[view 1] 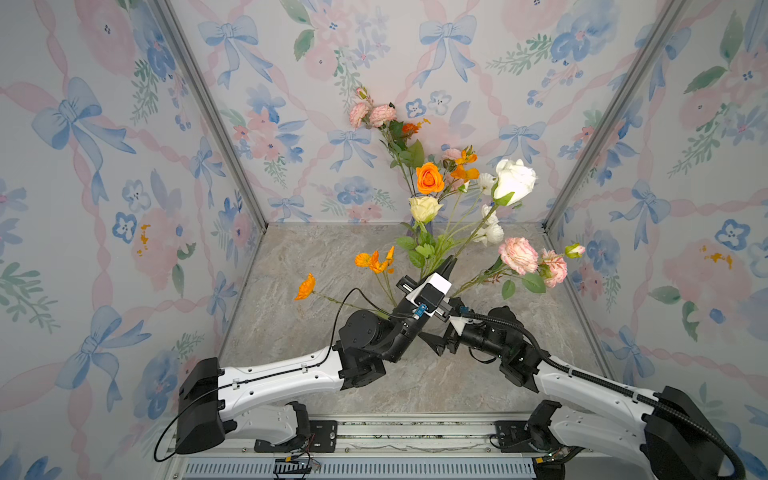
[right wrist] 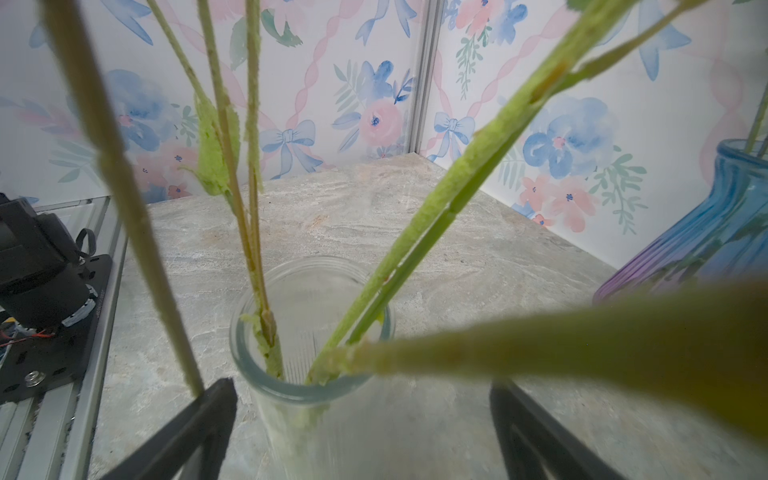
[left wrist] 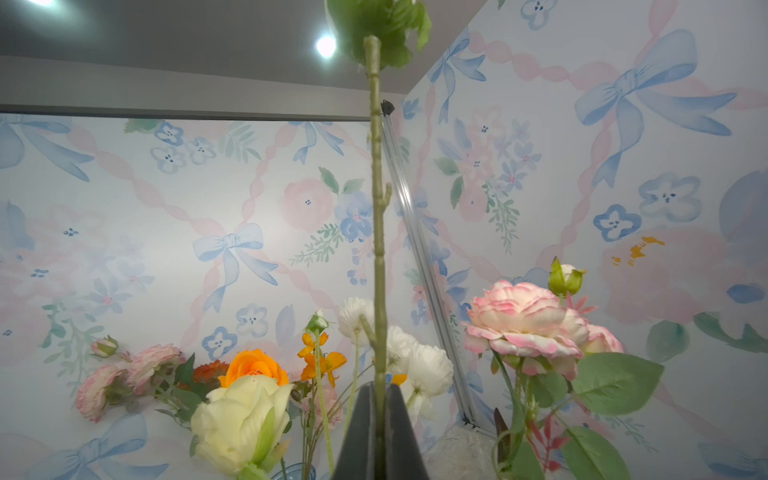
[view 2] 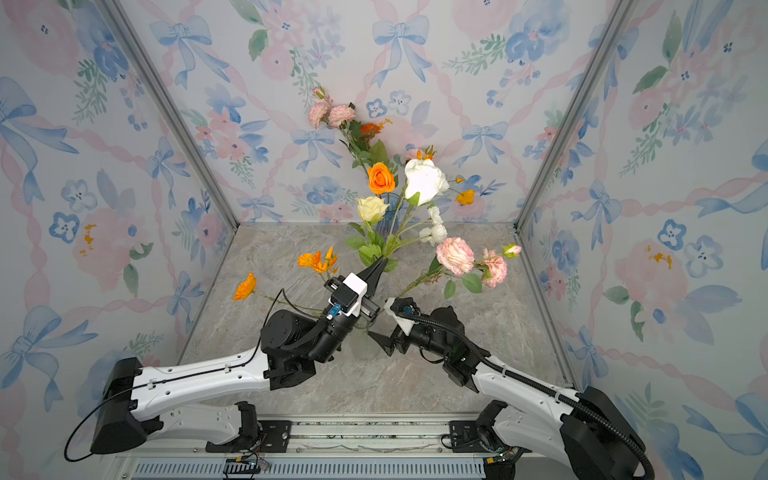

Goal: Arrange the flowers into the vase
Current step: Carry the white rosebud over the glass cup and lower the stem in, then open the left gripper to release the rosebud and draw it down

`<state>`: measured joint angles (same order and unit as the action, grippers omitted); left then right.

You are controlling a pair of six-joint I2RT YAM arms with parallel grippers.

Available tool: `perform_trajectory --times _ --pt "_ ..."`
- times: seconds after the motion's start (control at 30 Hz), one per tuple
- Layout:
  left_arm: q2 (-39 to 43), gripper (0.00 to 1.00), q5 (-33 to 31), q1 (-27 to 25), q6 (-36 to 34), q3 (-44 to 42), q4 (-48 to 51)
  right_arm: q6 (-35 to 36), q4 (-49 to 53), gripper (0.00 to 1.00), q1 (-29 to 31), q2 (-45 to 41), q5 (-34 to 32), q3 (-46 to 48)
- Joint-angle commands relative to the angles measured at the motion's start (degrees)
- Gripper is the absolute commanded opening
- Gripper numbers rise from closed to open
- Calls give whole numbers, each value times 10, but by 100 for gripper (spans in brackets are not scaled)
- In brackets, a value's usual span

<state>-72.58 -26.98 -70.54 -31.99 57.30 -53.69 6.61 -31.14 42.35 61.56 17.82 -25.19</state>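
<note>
Marble desk (view 1: 282, 332), floral walls: mid-frame left pincer (view 1: 452, 261) clamped on white rose (view 1: 515, 180) stem slanting up-right, glass vase (right wrist: 240, 340) lower in frame, bracketed by wide-open, empty right pincer (right wrist: 361, 388).

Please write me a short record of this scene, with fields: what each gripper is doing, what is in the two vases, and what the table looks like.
left gripper: shut on one green stem, pointing up and toward the back wall
right gripper: open, one finger on each side of the clear vase
clear vase: near the front of the table, several stems inside
blue vase: at the back, also holds flowers
table: grey stone pattern
</note>
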Motion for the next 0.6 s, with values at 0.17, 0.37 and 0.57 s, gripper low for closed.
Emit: perform_trajectory --times 0.17,0.37,0.57 --pt "-28 0 -62 2 -99 31 -86 -6 -14 97 -8 -5 7 6" --pt "2 0 -37 30 -58 -44 -111 -8 -16 97 -8 -5 10 6" --pt "17 0 0 62 -3 -128 -185 -7 -18 97 -8 1 12 6"
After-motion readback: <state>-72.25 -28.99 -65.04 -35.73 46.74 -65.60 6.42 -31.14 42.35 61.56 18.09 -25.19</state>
